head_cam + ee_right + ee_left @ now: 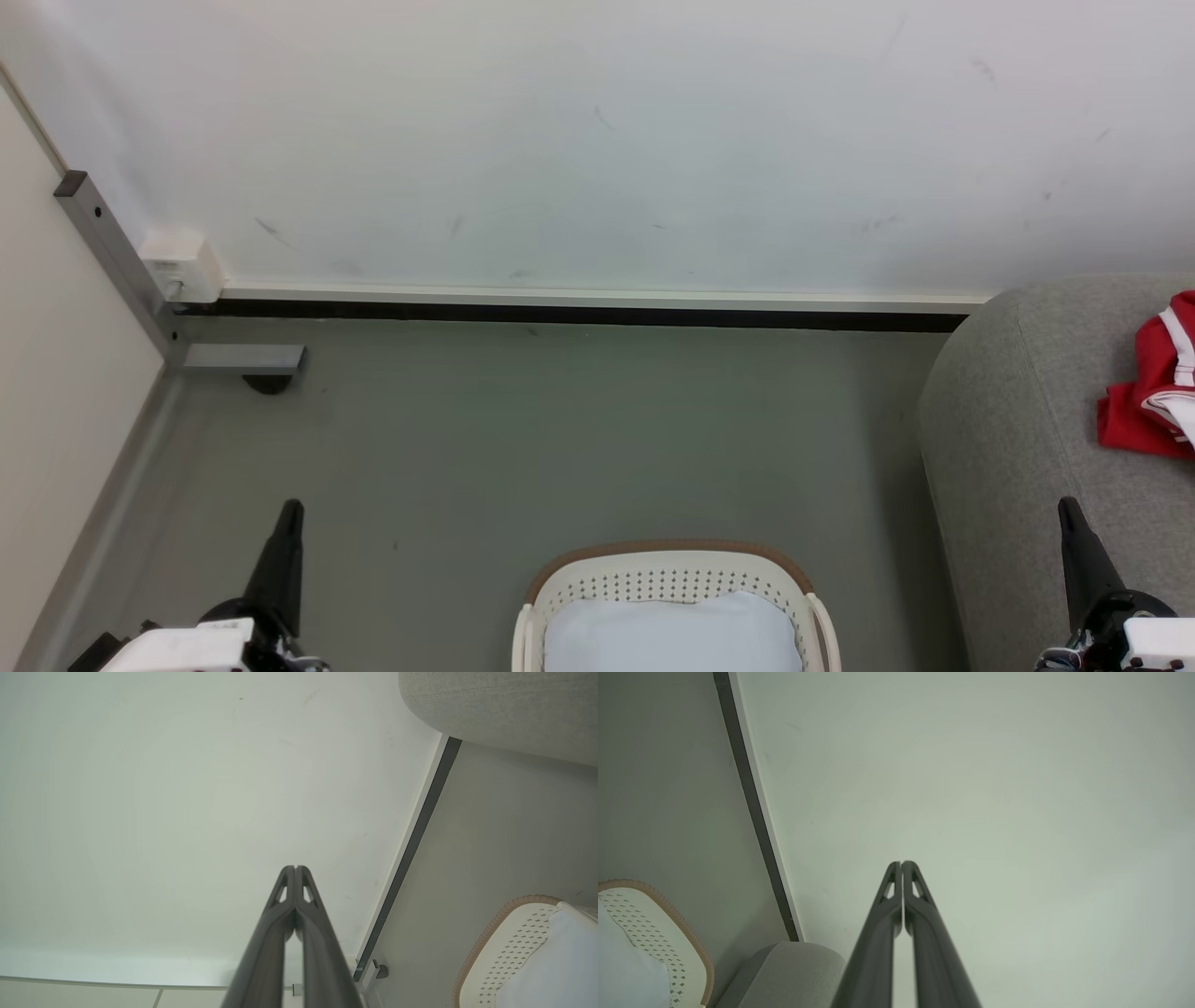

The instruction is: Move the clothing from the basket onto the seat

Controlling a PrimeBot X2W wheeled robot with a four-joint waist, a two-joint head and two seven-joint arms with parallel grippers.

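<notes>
The cream basket with its brown rim stands on the floor at the bottom centre; a pale bluish-white soft cloth lies inside it. Red clothing with white trim lies bunched on the grey seat at the right edge. My left gripper is shut and holds nothing, low at the left, well apart from the basket. My right gripper is shut with nothing in it, over the seat's front part. In the wrist views the left gripper and the right gripper point at the wall, fingers pressed together.
A white wall with a dark skirting strip runs across behind the grey floor. In the left corner stands a grey metal post with a foot, and beside it a white socket box.
</notes>
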